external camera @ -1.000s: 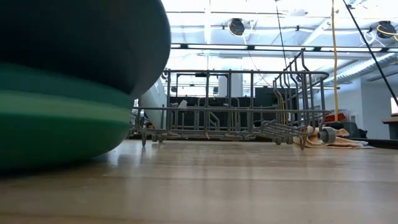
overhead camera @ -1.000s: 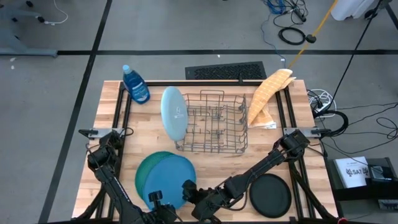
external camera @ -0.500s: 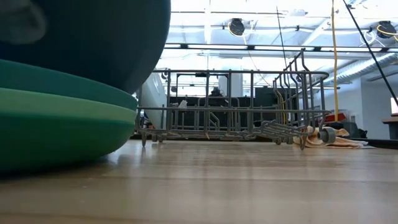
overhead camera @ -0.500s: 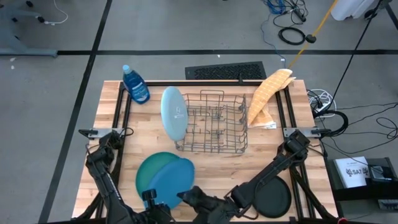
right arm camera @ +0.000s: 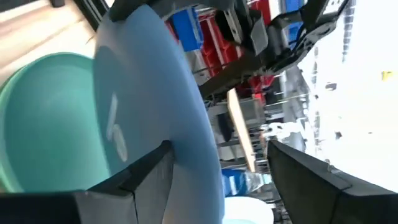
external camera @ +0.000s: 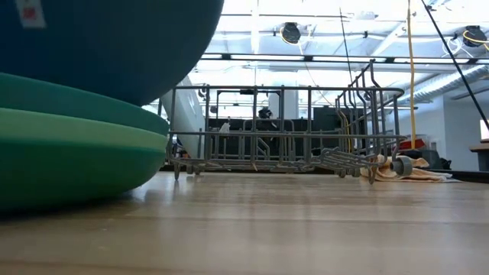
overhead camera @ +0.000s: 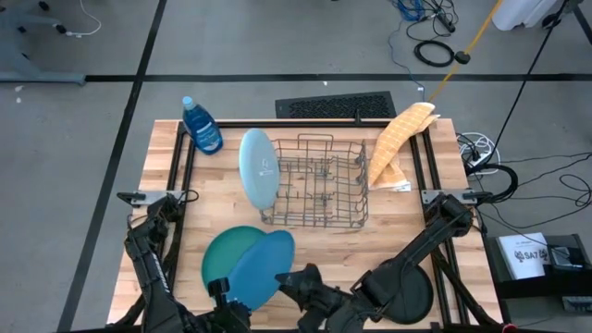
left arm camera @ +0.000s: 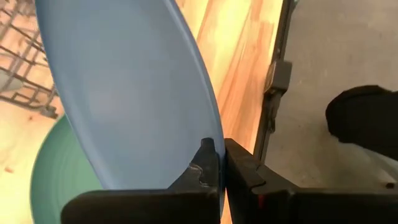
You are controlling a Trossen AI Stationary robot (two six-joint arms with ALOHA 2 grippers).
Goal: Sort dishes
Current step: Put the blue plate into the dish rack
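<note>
A blue plate [overhead camera: 264, 268] is tipped up over a green plate [external camera: 69, 156] at the table's near left. My left gripper [overhead camera: 222, 289] is shut on the blue plate [left arm camera: 124, 93]. My right gripper [overhead camera: 294, 277] is open at the plate's right side, and the plate's rim [right arm camera: 199, 143] runs between its fingers. A light blue plate [overhead camera: 258, 166] leans on edge against the left side of the wire rack [overhead camera: 319, 180]. A black plate [overhead camera: 407, 291] lies flat at the near right, partly under my right arm. My left gripper pinches the blue plate's near rim [left arm camera: 208, 146] between its two fingers. The fingers come from the table's near side. The plate stands tilted away from the fingers, above the green plate [left arm camera: 56, 174]. My right gripper's fingers [right arm camera: 149, 177] stand on either side of the plate's rim; I cannot tell whether they touch it.
A blue soap bottle [overhead camera: 201, 125] stands at the far left corner. A yellow cloth [overhead camera: 398, 139] lies to the right of the rack. Bare wood lies between the rack and the near edge. The rack [external camera: 283, 130] also shows in the low view.
The blue plate has tipped up from lying flat on the green plate; its right side has risen and it has shifted a little toward the table's right. The green plate has stayed put. My right arm has risen.
</note>
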